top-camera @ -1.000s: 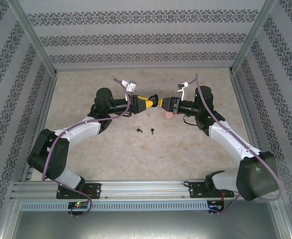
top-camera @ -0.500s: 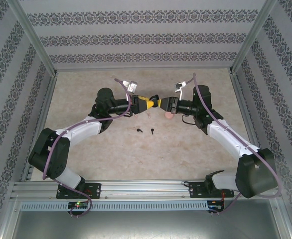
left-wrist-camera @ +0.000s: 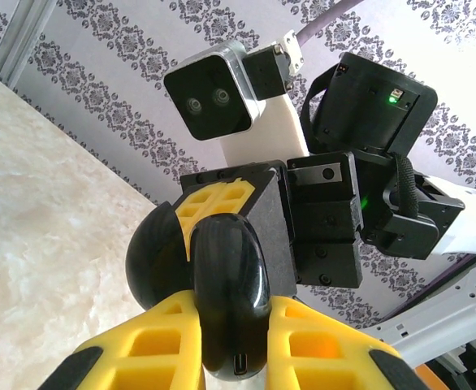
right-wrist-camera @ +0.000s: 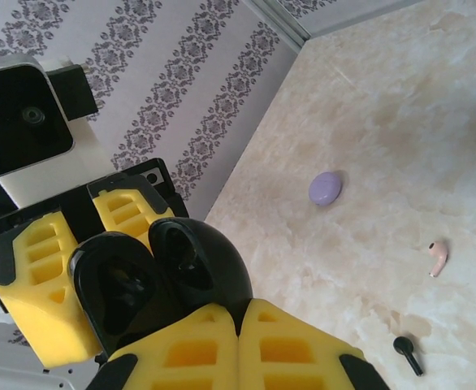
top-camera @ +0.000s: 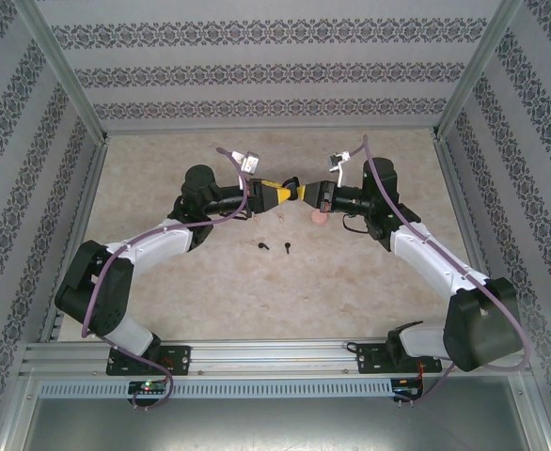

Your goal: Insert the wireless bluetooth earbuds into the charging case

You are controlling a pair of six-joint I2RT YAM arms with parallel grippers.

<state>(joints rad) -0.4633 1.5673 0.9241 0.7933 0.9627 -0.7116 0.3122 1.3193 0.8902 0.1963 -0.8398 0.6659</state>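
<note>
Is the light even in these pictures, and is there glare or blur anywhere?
Top view: soft, even light, weak shadows; a black earbud is tiny but clear. Left wrist view: pale reflections on the glossy black case. Right wrist view: purple case and pink earbud are sharp.

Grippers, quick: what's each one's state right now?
Left gripper: shut on the black charging case.
Right gripper: shut, up against the case; whether it grips it cannot be told.
</note>
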